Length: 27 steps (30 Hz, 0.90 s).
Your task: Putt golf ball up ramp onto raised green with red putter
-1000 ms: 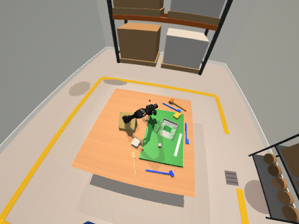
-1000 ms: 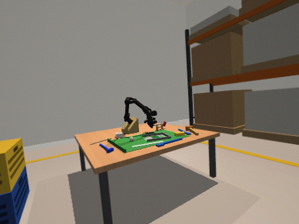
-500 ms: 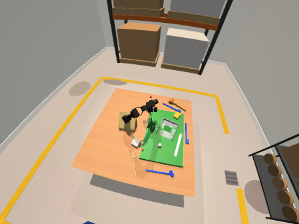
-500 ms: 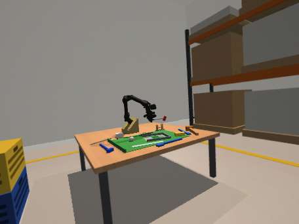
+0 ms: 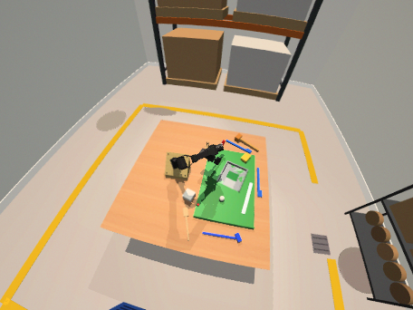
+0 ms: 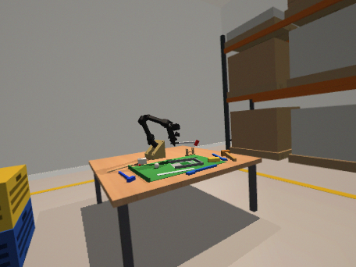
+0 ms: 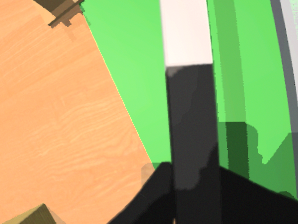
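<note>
My gripper [image 5: 217, 160] [image 6: 174, 144] [image 7: 183, 169] is shut on the black grip of the red putter [image 6: 197, 143] [image 7: 187, 32], held above the table. The putter's pale shaft runs away from the fingers; its red head is beyond the wrist view's top edge and shows in the top view [image 5: 224, 142]. The white golf ball [image 5: 222, 198] [image 6: 156, 165] rests on the green mat [image 5: 217, 214] [image 6: 145, 172], apart from the putter. The raised green [image 5: 234, 175], inside a grey-white border, is farther along the mat. The ramp's slope is too small to make out.
A wooden stand [image 6: 190, 152] [image 7: 60, 7] is beyond the mat's edge. A yellow block [image 5: 245, 157] and white strip [image 5: 247, 198] lie on the mat. Blue clubs [image 5: 237, 146] [image 5: 259, 181] [image 5: 222, 236], a brown mallet [image 5: 248, 143], a pale block [image 5: 189, 195] and a thin stick [image 5: 187, 227] lie around it.
</note>
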Motion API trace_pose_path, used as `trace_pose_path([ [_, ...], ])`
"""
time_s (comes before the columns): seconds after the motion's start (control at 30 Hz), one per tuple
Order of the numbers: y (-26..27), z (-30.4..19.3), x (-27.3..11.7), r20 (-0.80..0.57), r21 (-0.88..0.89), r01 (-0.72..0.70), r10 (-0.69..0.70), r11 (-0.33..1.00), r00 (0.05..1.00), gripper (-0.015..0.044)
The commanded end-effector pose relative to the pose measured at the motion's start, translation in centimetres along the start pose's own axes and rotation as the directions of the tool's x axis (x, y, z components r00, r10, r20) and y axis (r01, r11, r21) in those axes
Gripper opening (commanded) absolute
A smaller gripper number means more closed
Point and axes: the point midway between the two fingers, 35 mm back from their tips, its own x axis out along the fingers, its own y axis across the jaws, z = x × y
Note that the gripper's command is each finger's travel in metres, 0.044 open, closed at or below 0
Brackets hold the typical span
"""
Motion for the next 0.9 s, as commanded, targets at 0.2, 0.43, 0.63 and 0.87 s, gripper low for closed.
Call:
trace_pose_path([
  [0.2,-3.1,-5.6,-2.1,-0.017,0.325,0.041,-0.038,0.945,0.999,0.0],
  [0.43,-4.5,-10.1,-3.3,-0.046,0.539,0.075,-0.059,0.839,0.997,0.0],
  [0.63,-5.1,-14.0,-4.2,-0.078,0.697,0.108,-0.074,0.709,0.994,0.0],
  [0.87,-5.1,-18.7,-5.3,-0.123,0.841,0.15,-0.086,0.52,0.989,0.0],
])
